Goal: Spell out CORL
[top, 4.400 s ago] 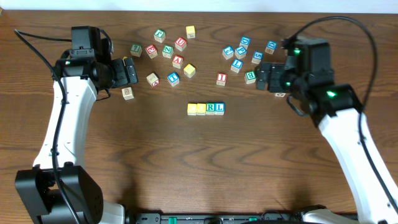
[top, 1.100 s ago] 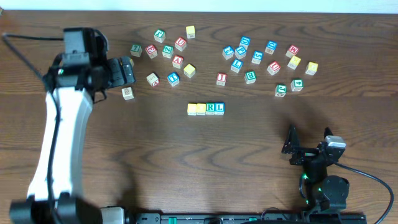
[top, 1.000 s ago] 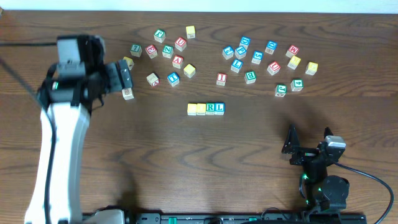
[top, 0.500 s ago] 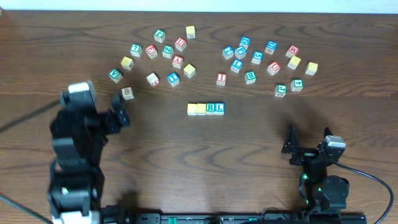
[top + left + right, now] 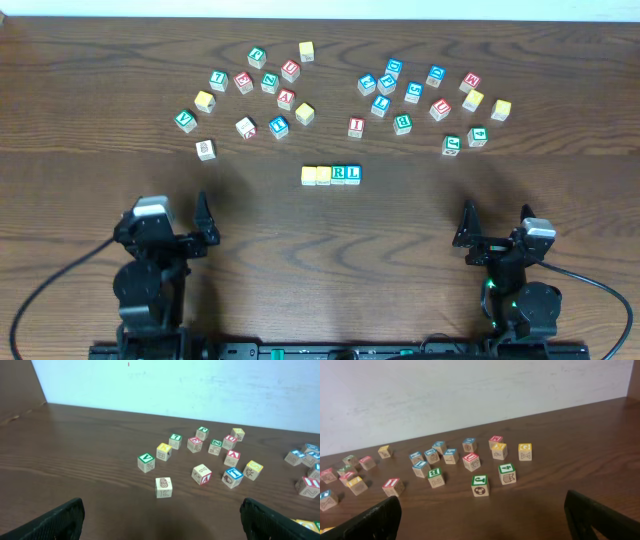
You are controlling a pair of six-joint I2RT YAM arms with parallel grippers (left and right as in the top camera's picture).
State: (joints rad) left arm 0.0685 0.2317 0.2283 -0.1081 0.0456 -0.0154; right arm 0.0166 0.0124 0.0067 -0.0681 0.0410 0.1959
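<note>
The CORL row stands mid-table in the overhead view. It runs left to right: two yellow-faced cubes (image 5: pixel 309 175) (image 5: pixel 323 175), a white cube with a green R (image 5: pixel 339 174), and a white cube with a blue L (image 5: pixel 353 173), all touching side by side. My left gripper (image 5: pixel 166 226) (image 5: pixel 162 522) is folded back at the near left edge, open and empty. At the near right edge my right gripper (image 5: pixel 497 224) (image 5: pixel 482 520) is likewise open and empty. Both are well short of the row.
Loose letter cubes lie in two clusters beyond the row, one at the left (image 5: pixel 268 84) and one at the right (image 5: pixel 413 92). A pale cube (image 5: pixel 206 149) (image 5: pixel 163 487) is the nearest to the left gripper. A green J cube (image 5: pixel 480 485) is nearest to the right gripper. A white wall (image 5: pixel 200 385) backs the table.
The left arm has pulled back from the left cluster to the near edge, uncovering several cubes there. The right arm, the row and the clusters have stayed still over the last second.
</note>
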